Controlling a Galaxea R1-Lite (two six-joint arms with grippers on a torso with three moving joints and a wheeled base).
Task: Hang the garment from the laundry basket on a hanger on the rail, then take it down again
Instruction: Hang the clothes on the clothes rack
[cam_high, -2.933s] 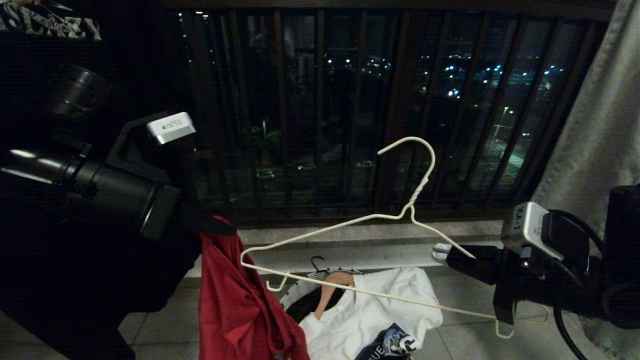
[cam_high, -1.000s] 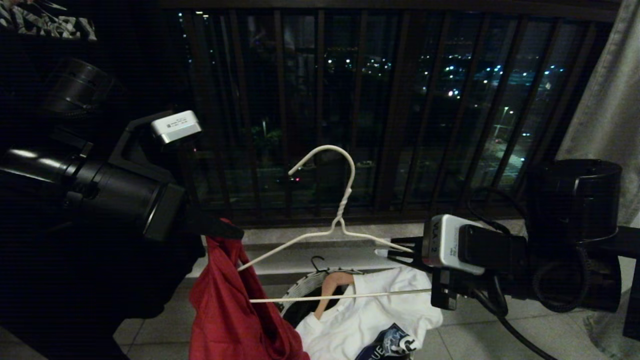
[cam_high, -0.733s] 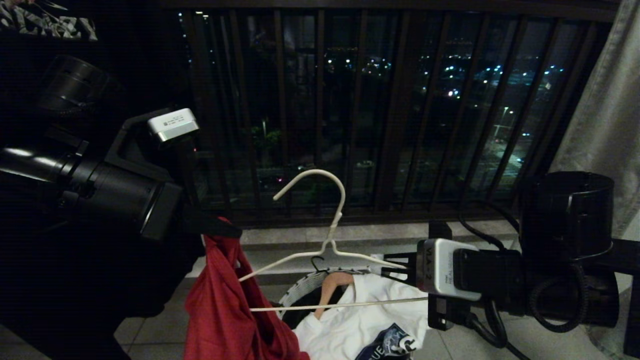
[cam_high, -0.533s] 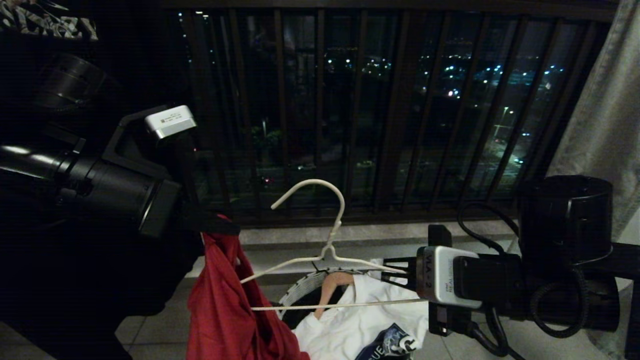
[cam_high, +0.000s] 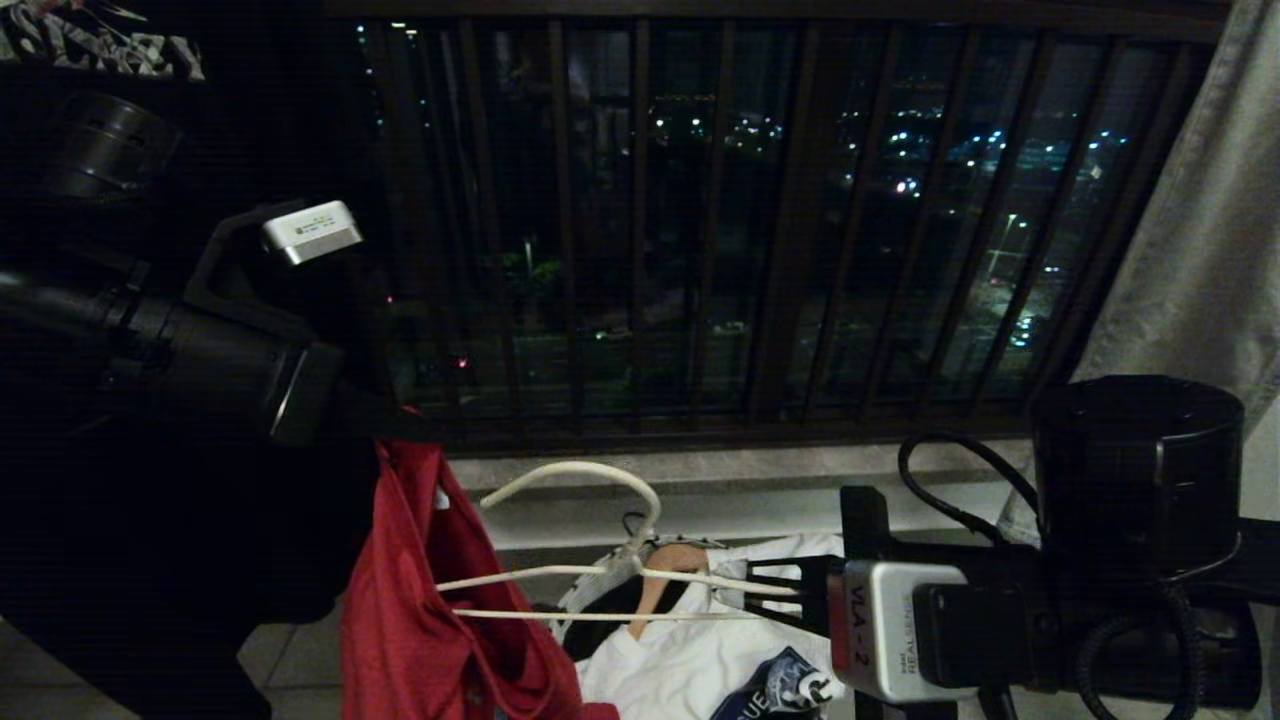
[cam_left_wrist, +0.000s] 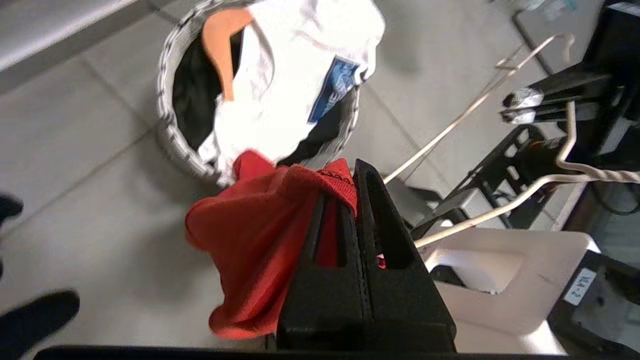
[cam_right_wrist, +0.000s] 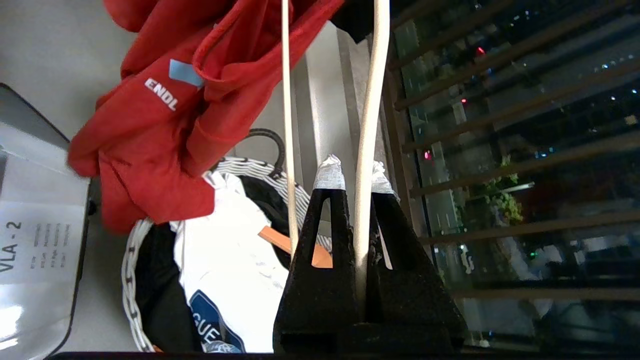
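The red garment (cam_high: 420, 600) hangs in a bunch from my left gripper (cam_high: 400, 432), which is shut on its top edge (cam_left_wrist: 330, 177). My right gripper (cam_high: 752, 585) is shut on one shoulder wire of the white hanger (cam_high: 590, 575), which lies almost level. The wire runs between the taped fingertips (cam_right_wrist: 330, 172). The hanger's far end reaches the red cloth (cam_right_wrist: 165, 125), and I cannot tell whether it is inside an opening. Below both stands the laundry basket (cam_high: 585, 597), seen by its white woven rim (cam_left_wrist: 167, 135). The rail is out of view.
A white T-shirt with a dark print (cam_high: 690, 660) and a wooden hanger (cam_left_wrist: 220, 45) fill the basket. Dark window railing bars (cam_high: 640, 200) stand close behind it above a stone sill (cam_high: 720, 465). A grey curtain (cam_high: 1200, 250) hangs at the right. The floor is tiled.
My right gripper has carried the hanger to the left, tipping it from upright to nearly flat, its end now at the red garment. The left arm drifted slightly left.
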